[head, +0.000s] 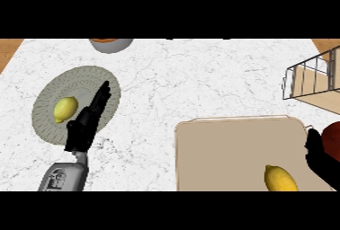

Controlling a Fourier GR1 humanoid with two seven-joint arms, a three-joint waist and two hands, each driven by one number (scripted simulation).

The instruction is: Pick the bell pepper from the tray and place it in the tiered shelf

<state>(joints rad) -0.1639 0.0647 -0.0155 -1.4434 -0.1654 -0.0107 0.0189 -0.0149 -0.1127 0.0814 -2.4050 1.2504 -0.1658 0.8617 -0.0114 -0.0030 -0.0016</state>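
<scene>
Bell pepper, dark red and rounded [331, 141], sits at the far right edge of your view, above the beige rectangular tray [225, 152], with your black right hand [317, 159] curled against it.

Your right hand grasps the pepper beside the tray's yellow lemon [280, 179]. Your left hand [86, 123] lies straight and released over the grey-green round plate [53, 90] bearing another lemon [65, 109]. The wire tiered shelf [312, 81] stands at upper right.
</scene>
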